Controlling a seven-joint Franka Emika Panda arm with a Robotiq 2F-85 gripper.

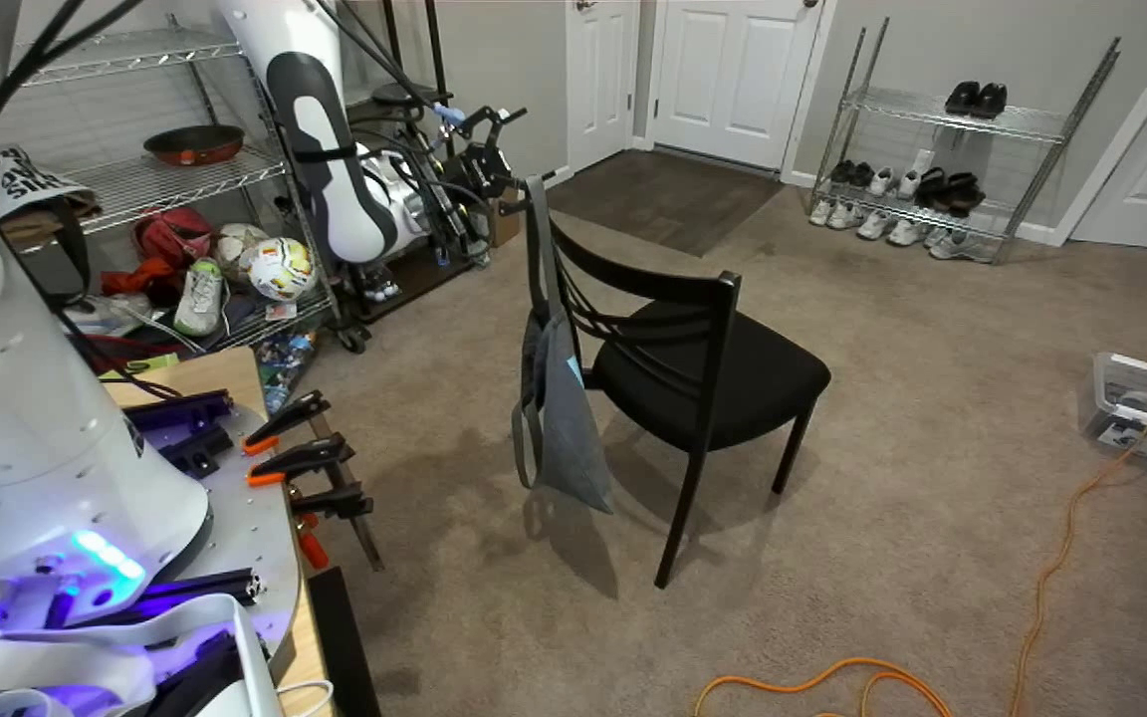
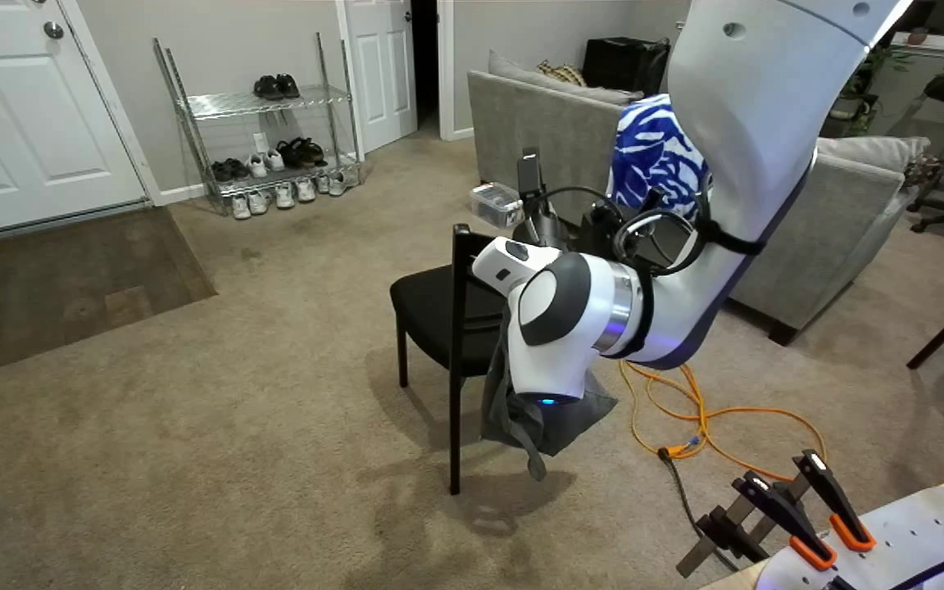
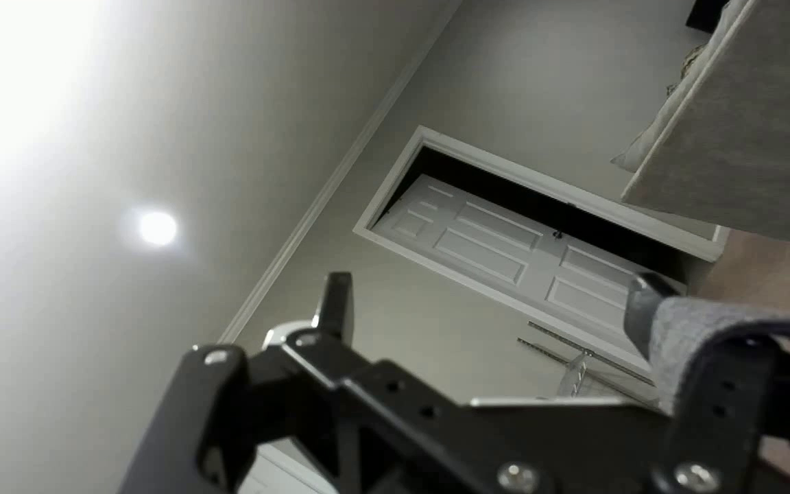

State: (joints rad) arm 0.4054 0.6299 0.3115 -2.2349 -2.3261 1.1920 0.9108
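The wrist view showed us the tool with its two fingers standing well apart, and we saw a gray cloth strap curved over one of them, just behind the fingertip. In an exterior view we found the gray bag hanging above the floor, beside a top corner of the back of a black chair, on the side away from the seat. We could not tell whether that chair back also bore the strap. In an exterior view a loose loop dangled below the bag, and the white arm hid part of the chair. Black clamps sat along the edge of the tabletop, near the arm's base. We also noticed an orange cord on the floor and, in both exterior views, shoes on a wire rack.
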